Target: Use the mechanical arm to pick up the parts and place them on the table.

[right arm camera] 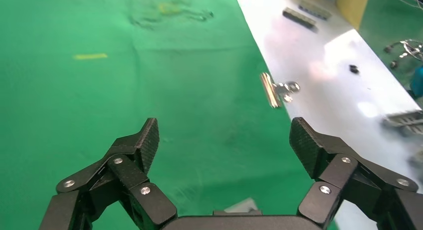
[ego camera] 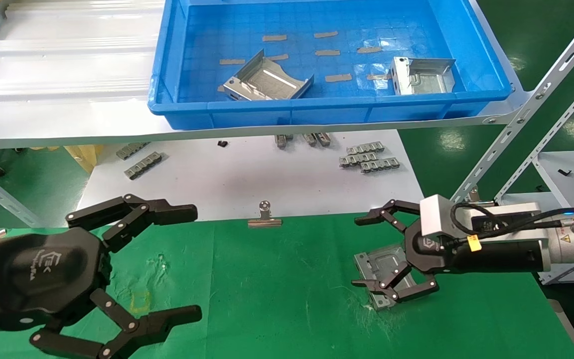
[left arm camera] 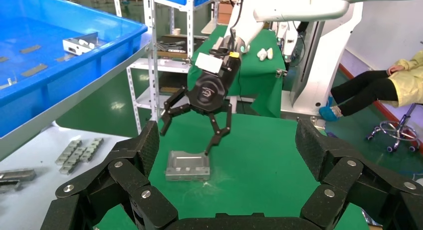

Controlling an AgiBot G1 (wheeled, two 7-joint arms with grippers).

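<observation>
Green cloth covering the flat surface (ego camera: 277,279) is lying under both my arms. My right gripper (ego camera: 359,251) is hanging low over a shiny silver stamped sheet-metal bracket (ego camera: 379,265), which is lying flat on the cloth; the jaws are spread wide, gripping nothing. My left gripper (ego camera: 195,264) is hovering over the cloth well apart from that bracket, jaws also wide open and empty. Two more silver brackets (ego camera: 267,80) (ego camera: 424,75) are sitting in the blue plastic bin (ego camera: 327,112) on the grey ribbed shelf (ego camera: 63,70).
</observation>
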